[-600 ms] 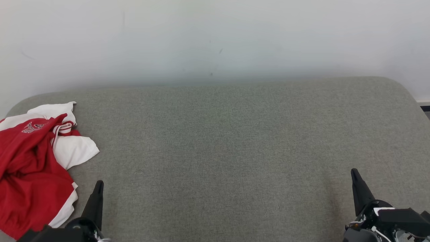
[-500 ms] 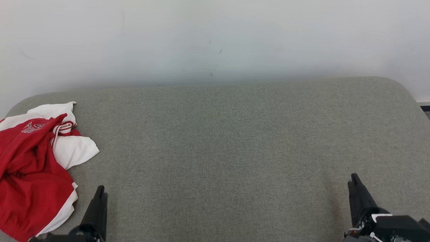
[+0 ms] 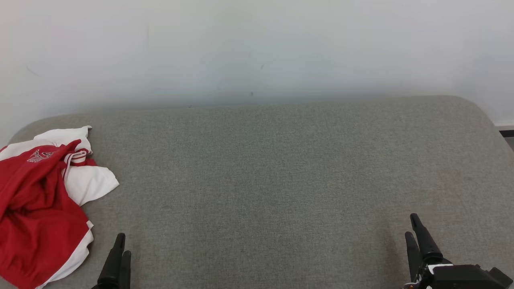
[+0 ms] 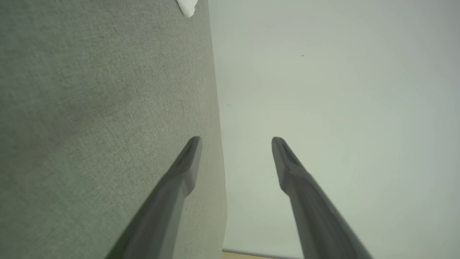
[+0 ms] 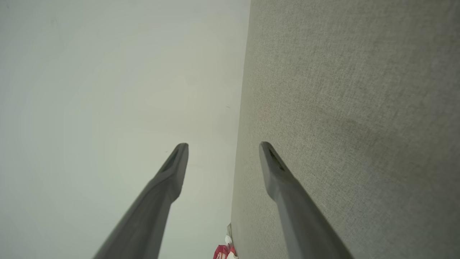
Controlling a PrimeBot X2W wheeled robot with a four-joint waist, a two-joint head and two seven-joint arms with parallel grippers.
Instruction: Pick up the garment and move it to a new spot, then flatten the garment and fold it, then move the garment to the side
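Observation:
A crumpled red and white garment (image 3: 40, 200) lies at the far left of the grey upholstered surface (image 3: 281, 168). A white tip of the garment (image 4: 187, 6) shows at the top of the left wrist view, and a small red and white bit of the garment (image 5: 224, 250) sits at the bottom of the right wrist view. My left gripper (image 3: 121, 245) is low at the lower left, just right of the garment, apart from it. Its fingers stand spread in the left wrist view (image 4: 235, 138) with nothing between them. My right gripper (image 3: 411, 226) is at the lower right, open and empty (image 5: 222, 144).
A pale wall (image 3: 257, 48) rises behind the surface's back edge. The surface rounds off at its right corner (image 3: 482, 112), where a dark strip of floor (image 3: 506, 130) shows.
Both grippers have dropped lower in the head view and drawn back toward the bottom edge. The head view has tilted slightly, shifting the whole scene down. The garment lies as before.

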